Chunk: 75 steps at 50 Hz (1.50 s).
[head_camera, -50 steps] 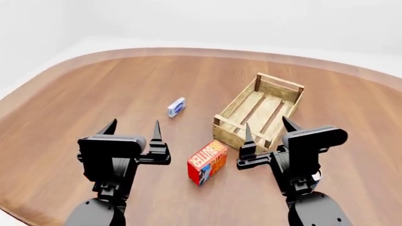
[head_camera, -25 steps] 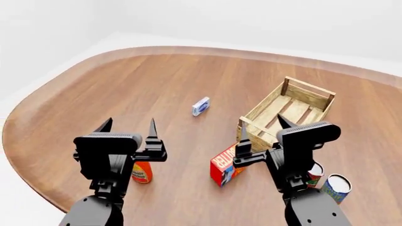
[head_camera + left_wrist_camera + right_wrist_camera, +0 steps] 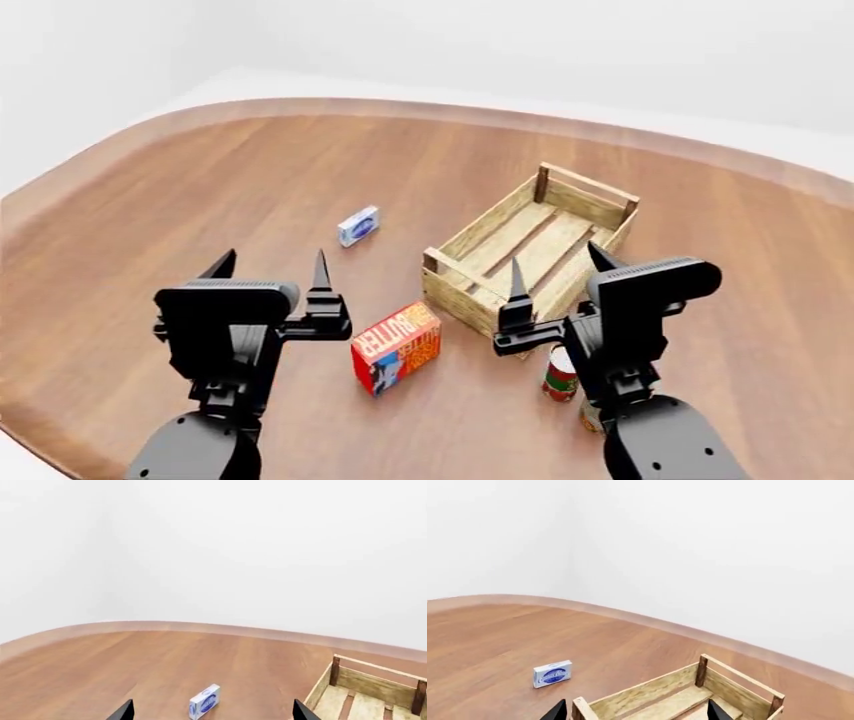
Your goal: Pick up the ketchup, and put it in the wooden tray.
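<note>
The red box point(image 3: 396, 348) reads "BUTTER"; the small blue box's point(image 3: 358, 226) print is illegible.

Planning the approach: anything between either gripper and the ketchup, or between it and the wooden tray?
Cannot tell: the ketchup shows in no view. The wooden tray is open-topped; a butter box stands off its near corner, a can by the right gripper.

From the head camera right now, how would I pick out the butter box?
Start at the wooden tray in mid-table. Just off its near-left corner lies the butter box, between the two grippers. It is the only red-orange rectangular carton; the other box is small and blue-white.
</note>
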### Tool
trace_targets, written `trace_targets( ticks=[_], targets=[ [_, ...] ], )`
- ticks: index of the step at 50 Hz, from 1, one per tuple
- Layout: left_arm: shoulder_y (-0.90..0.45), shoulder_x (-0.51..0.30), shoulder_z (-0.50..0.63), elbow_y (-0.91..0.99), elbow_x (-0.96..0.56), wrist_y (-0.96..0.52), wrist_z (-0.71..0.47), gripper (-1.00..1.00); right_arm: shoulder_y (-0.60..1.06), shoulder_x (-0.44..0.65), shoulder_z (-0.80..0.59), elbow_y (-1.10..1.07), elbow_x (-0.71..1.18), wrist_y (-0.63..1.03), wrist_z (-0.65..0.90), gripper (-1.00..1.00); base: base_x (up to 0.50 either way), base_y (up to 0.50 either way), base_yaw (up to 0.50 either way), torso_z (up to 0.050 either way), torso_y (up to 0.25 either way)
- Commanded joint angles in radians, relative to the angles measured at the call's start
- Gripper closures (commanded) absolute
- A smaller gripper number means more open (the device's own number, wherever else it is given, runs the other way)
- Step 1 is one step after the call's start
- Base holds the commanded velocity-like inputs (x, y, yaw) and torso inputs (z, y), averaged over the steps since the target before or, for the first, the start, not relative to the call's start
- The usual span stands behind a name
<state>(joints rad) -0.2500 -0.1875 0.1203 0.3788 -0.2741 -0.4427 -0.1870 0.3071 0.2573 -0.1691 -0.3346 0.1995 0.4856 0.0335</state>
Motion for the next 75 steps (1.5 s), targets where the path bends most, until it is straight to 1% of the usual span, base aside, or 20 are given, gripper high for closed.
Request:
trace_targets(
  ticks=[1,11,37,40,41,42,44,46,55,64,75],
  targets=[
    [-0.012,-0.015,0.003,-0.003,-0.005,-0.004,-0.001,-1.0,0.003,0.009,-0.003,-0.009,0.0,0.009,0.009,-1.0,0.0,0.0,0.0,0.0,0.0],
    [-0.05,-0.037,-0.003,-0.018,-0.014,-0.021,0.007,-1.0,0.019,0.017,-0.004,-0.021,0.008,0.046,0.016,-1.0,0.03,0.01,0.0,0.0,0.0],
    [-0.054,-0.049,0.009,-0.013,-0.031,-0.023,0.006,-1.0,0.024,0.022,-0.019,-0.009,0.005,0.036,0.032,-1.0,0.4,0.11,0.0,0.0,0.0],
    [-0.055,-0.05,0.008,-0.015,-0.033,-0.02,0.005,-1.0,0.023,0.022,-0.019,-0.005,0.002,0.033,0.037,-1.0,0.0,0.0,0.0,0.0,0.0],
    [-0.03,-0.101,-0.092,0.127,-0.098,-0.127,-0.032,-1.0,0.026,0.027,-0.014,-0.021,0.009,0.037,0.032,-1.0,0.0,0.0,0.0,0.0,0.0],
    [-0.018,-0.132,-0.168,0.211,-0.149,-0.197,-0.056,-1.0,0.028,0.03,-0.012,-0.032,0.013,0.041,0.03,-1.0,0.0,0.0,0.0,0.0,0.0],
    [0.003,-0.161,-0.26,0.28,-0.207,-0.249,-0.073,-1.0,0.03,0.035,-0.012,-0.052,0.018,0.049,0.027,-1.0,0.0,0.0,0.0,0.0,0.0],
    [0.022,-0.171,-0.306,0.306,-0.234,-0.258,-0.074,-1.0,0.032,0.036,-0.014,-0.062,0.021,0.053,0.026,-1.0,0.0,0.0,0.0,0.0,0.0],
    [0.09,-0.194,-0.388,0.32,-0.248,-0.222,-0.06,-1.0,0.031,0.035,-0.035,-0.063,0.015,0.044,0.026,-1.0,0.0,0.0,0.0,0.0,0.0],
    [0.142,-0.221,-0.466,0.358,-0.271,-0.237,-0.069,-1.0,0.029,0.035,-0.048,-0.054,0.011,0.028,0.025,-1.0,0.0,0.0,0.0,0.0,0.0],
    [0.258,-0.225,-0.544,0.393,-0.278,-0.23,-0.069,-1.0,0.043,0.037,-0.061,-0.025,0.005,0.002,0.02,-1.0,0.0,0.0,0.0,0.0,0.0]
  ],
)
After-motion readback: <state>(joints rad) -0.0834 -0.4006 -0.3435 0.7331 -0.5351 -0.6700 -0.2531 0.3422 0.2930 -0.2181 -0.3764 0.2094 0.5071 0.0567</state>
